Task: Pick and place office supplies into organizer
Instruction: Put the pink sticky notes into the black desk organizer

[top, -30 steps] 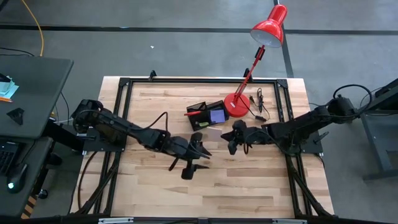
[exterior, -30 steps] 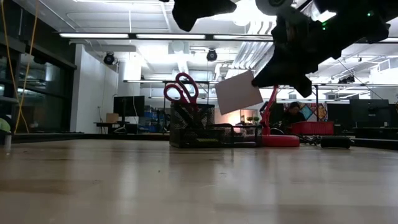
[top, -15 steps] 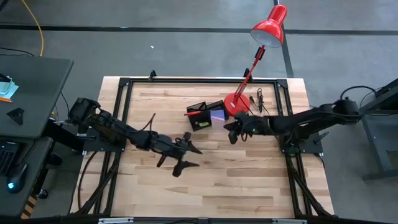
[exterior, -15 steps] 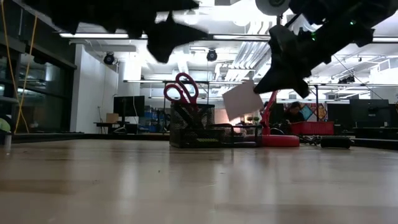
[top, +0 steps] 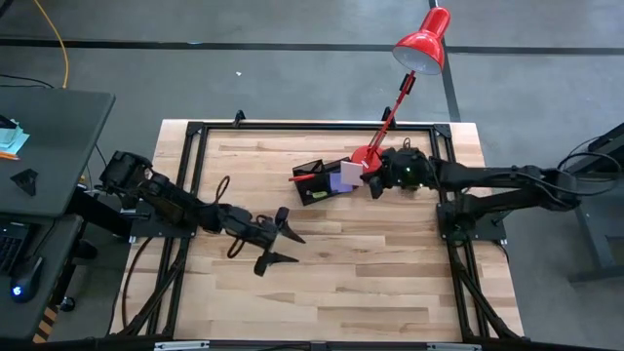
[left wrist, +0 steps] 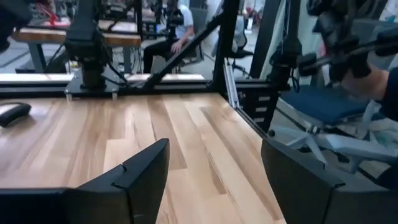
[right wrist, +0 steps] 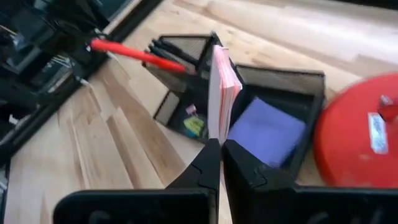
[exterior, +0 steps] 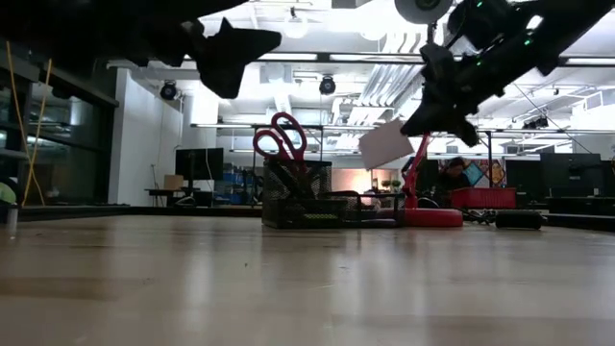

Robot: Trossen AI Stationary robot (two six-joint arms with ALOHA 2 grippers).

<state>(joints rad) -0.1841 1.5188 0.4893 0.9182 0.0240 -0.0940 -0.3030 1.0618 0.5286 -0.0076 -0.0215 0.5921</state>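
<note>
Left gripper (top: pixel 278 237) hangs over mid-table, well clear of the work, fingers (left wrist: pixel 134 180) spread with nothing between them. Idle.

Organizer (top: pixel 310 177) sits toward the table's far edge, just beside the lamp (top: pixel 366 161) base. Scissors (exterior: pixel 280 139) already stand in it, red handles up, with pens (right wrist: pixel 166 51) in the same tall compartment. Purple pad (right wrist: pixel 266 132) lies flat in the low tray compartment. A small yellow piece (right wrist: pixel 194 126) shows low in the middle section.

Right gripper (top: pixel 374 182) hovers over the organizer's lamp-side end, jaws pinched tight on a pink pad (right wrist: pixel 221 93), held by one edge so it hangs on edge over the tray. In the low view the pad (exterior: pixel 386 144) is tilted, clear above the organizer rim, touching nothing.

Handling, my read: the pad is light, a stack of paper glued along one edge. Stiff enough as a block, but loose sheets can fan or peel if pinched on the free side. Best hold is across the full thickness near the bound edge. Cannot tell which edge is in the jaws now. Not fragile, so a short drop is fine. Main risk is it landing on edge against the tray wall or on the purple pad instead of lying flat. Lower it into the compartment before letting go.
</note>
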